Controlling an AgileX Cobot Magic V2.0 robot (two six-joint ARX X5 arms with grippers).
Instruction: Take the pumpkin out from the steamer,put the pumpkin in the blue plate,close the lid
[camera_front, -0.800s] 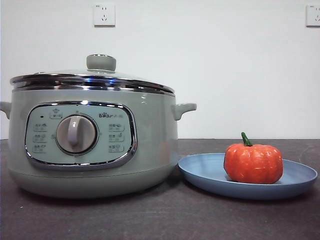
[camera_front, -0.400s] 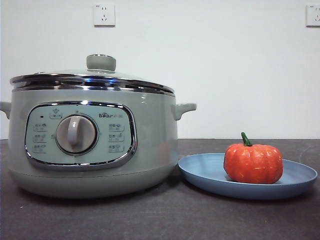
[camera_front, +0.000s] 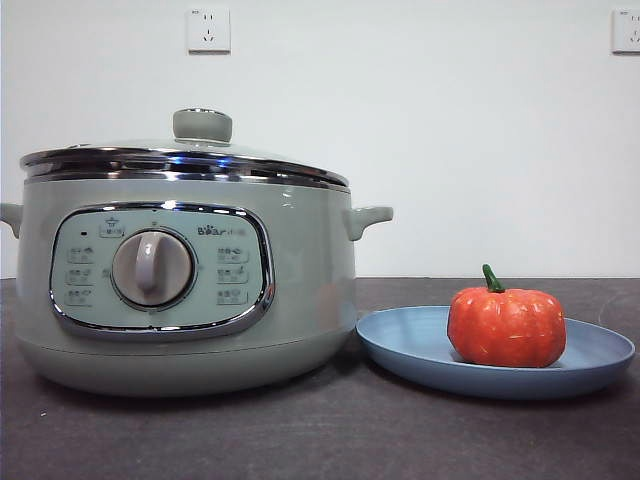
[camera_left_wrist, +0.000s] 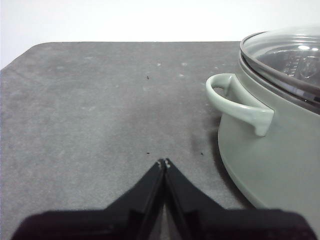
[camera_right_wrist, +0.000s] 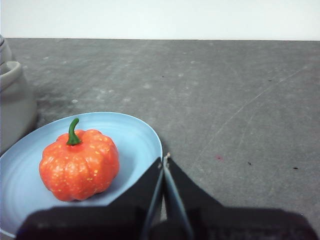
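Small orange-red ribbed toy pumpkin (camera_front: 506, 328) with a short curved green stem, upright on the wide shallow light-blue plate (camera_front: 410, 345), a little toward the plate's far side from the cooker. Plate flat on the dark grey desk (camera_front: 320, 440), its rim just beside the base of the large pale sage-green steamer (camera_front: 300, 260) with chrome rim, front control panel and round dial (camera_front: 152, 268). Round glass lid (camera_front: 130, 152) with chrome edge and pale green knob (camera_front: 202, 125) seated squarely on the steamer, closed. Two white wall sockets (camera_front: 208, 29) on the white wall behind.

No arm visible from the front. Left gripper (camera_left_wrist: 164, 163) low over bare desk, black jaws pressed together with only a hairline seam, holding nothing, near the steamer's small side handle (camera_left_wrist: 235, 102) but clear of it; glass lid (camera_left_wrist: 285, 52) visible above that handle. Right gripper (camera_right_wrist: 165, 159) likewise pressed together and empty, held back in front of the plate, the pumpkin (camera_right_wrist: 79, 165) near it but not touched.
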